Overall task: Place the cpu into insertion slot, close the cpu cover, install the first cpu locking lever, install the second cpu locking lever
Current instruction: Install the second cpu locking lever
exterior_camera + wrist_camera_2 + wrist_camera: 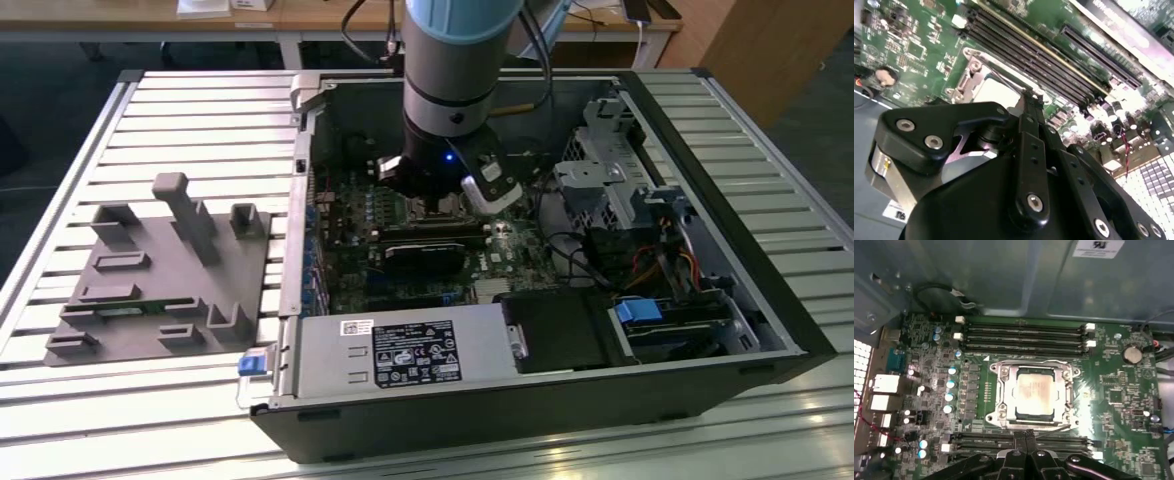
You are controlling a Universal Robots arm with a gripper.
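The cpu [1034, 390], a dull silver square, lies flat in the insertion slot [1018, 415] on the green board. The silvery cpu cover [1068, 390] is down around it, framing the chip. A thin wire locking lever [1056, 428] runs along the socket edge nearest my fingers. My gripper [1024, 436] hovers at that edge with its two black fingertips pressed together, holding nothing that I can see. In the second wrist view the gripper [1029, 97] stands just beside the cpu [996, 92]. In the exterior view the gripper [434, 205] reaches down inside the open computer case.
Long black memory slots [1024, 332] run on both sides of the socket. A grey power supply box [400, 355] fills the case's near side and a drive cage with cables [627, 190] its right. A grey fixture tray [160, 270] lies on the slatted table.
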